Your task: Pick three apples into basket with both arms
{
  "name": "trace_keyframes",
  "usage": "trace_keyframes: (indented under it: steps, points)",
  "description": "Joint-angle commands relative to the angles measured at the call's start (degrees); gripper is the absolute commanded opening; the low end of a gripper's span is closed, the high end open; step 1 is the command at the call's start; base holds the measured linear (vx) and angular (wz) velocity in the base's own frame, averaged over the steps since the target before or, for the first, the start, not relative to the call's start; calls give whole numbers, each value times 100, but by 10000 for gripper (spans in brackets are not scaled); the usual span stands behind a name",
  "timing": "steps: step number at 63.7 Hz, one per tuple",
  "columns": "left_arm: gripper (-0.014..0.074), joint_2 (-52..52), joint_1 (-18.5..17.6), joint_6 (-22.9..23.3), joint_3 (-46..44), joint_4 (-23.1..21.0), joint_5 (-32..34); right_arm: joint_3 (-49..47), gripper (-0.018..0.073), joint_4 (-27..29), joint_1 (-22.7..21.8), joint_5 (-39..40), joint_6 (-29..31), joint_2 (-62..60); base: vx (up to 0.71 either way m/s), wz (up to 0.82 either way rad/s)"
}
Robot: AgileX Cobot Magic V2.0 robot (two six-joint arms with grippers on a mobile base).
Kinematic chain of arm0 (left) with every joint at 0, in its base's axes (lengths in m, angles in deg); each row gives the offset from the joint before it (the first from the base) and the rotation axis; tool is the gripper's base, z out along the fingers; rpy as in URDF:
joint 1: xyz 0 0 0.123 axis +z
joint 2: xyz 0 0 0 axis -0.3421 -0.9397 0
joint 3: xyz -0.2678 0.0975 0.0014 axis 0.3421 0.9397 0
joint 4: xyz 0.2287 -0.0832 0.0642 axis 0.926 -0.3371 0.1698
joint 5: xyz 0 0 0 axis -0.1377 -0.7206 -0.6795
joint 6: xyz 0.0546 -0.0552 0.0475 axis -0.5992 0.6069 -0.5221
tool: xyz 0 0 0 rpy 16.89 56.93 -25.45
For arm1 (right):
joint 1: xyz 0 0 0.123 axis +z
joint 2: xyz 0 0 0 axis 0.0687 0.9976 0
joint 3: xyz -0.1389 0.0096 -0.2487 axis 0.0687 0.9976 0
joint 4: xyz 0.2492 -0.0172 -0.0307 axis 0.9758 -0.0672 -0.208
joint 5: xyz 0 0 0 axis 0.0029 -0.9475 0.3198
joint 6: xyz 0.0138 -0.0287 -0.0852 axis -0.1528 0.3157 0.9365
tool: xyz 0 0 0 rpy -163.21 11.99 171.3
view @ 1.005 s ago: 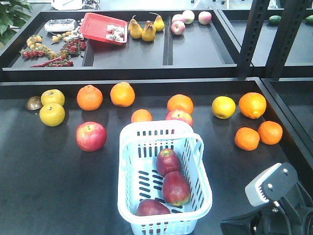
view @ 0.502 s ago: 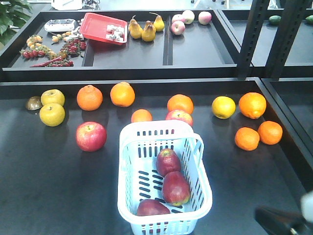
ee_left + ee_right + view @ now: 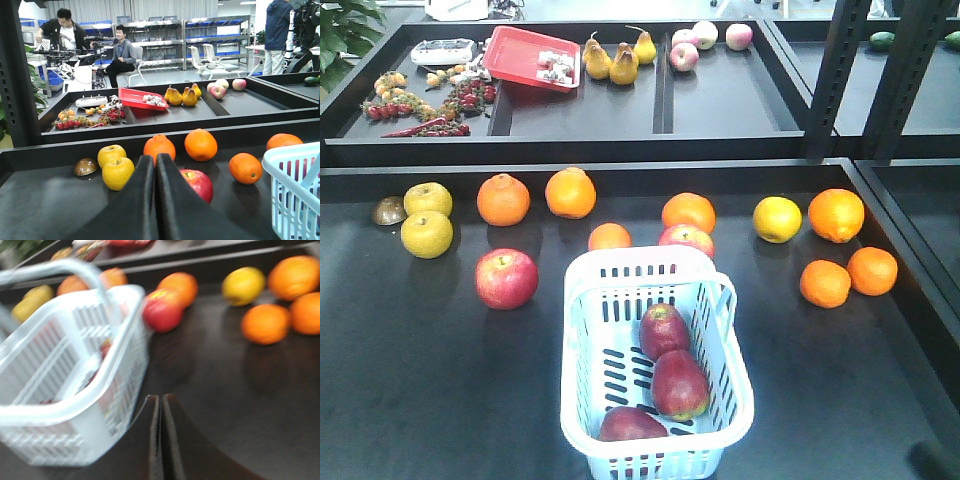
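Note:
The pale blue basket [image 3: 582,300] stands at the front middle of the black table. Three dark red apples lie inside it: one at the far end [image 3: 664,330], one in the middle [image 3: 680,384], one at the near wall [image 3: 631,425]. My left gripper [image 3: 155,157] is shut and empty, low over the table, with a loose red apple [image 3: 202,185] just behind its right finger and the basket [image 3: 290,170] to its right. My right gripper [image 3: 161,397] is shut and empty beside the basket's right wall [image 3: 50,412]. Only a dark bit of the right arm [image 3: 935,460] shows in the front view.
Two more red apples lie outside the basket, left [image 3: 506,278] and behind [image 3: 687,240]. Oranges [image 3: 825,283] and yellow fruits [image 3: 426,233] are scattered across the table. A raised back shelf [image 3: 660,110] holds pears and a red tray [image 3: 532,57]. Black posts [image 3: 835,80] stand at the right.
The right arm has drawn back down and out of the front view's lower right corner, leaving only a dark sliver. The basket and the fruit have not moved.

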Motion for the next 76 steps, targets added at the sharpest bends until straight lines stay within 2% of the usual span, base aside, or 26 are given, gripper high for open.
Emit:
trace_keyframes:
  steps: [1,6,20,34,76]
  points:
    - [-7,132,1,45,110,-11,408,90,-6,-402,-393,253,-569,-358,0,0]
    - [-7,132,1,45,110,-11,408,84,-6,-508,-597,78,-657,-700,0,0]
    - [-7,126,1,45,110,-11,408,84,-6,-700,-940,365,-634,-696,0,0]
    - [-7,126,1,45,110,-11,408,84,-6,-751,-940,1071,-140,-696,0,0]
    - [-7,126,1,45,110,-11,408,84,-6,-745,-940,1003,-136,-696,0,0]
